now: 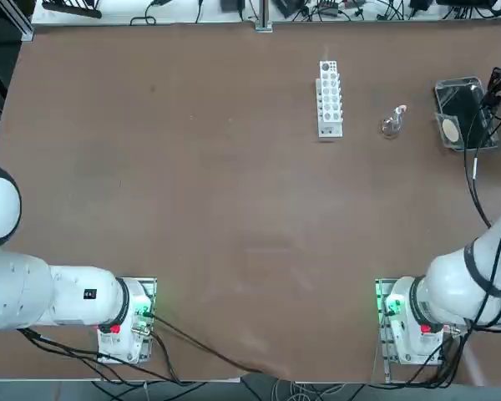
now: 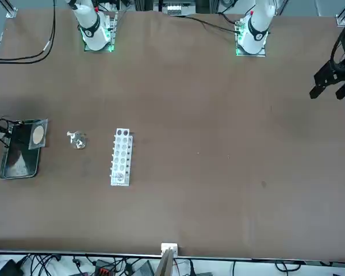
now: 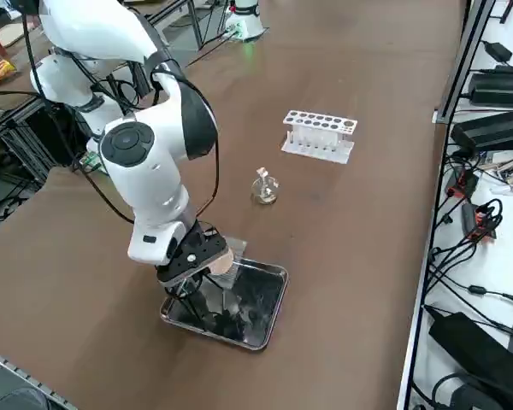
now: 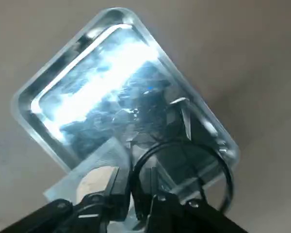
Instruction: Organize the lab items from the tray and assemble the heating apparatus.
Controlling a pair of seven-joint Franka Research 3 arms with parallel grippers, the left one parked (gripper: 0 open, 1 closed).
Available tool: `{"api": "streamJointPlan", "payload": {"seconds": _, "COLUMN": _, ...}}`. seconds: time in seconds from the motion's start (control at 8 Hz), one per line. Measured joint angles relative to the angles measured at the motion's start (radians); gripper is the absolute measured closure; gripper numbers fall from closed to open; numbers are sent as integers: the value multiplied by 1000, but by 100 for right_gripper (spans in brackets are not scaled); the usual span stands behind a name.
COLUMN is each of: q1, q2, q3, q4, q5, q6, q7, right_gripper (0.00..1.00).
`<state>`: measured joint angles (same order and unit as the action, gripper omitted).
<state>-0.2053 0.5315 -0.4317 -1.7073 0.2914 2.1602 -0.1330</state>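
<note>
The shiny metal tray (image 4: 26,104) lies at the table's far right (image 1: 463,86) (image 3: 269,316). In it stands a thin dark wire-legged stand (image 4: 218,160), its round ring uppermost. My right gripper (image 4: 137,187) reaches down over the tray's near end (image 3: 186,286), shut on the wire of that ring. A grey mesh square with a tan round centre (image 4: 89,177) rests tilted on the tray's edge beside the fingers (image 1: 451,129) (image 2: 38,134). The rest of the tray floor shows only reflections.
A small glass flask (image 1: 392,123) (image 3: 264,188) stands left of the tray. Beyond it is a white holed rack (image 1: 330,98) (image 3: 319,135). Cables and boxes line the table's far edge (image 1: 317,10).
</note>
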Motion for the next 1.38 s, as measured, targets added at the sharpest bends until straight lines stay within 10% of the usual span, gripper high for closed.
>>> {"api": "streamJointPlan", "payload": {"seconds": 1.38, "q1": 57, "q2": -100, "q3": 4, "q4": 157, "q5": 18, "q6": -122, "q7": 48, "right_gripper": 93}}
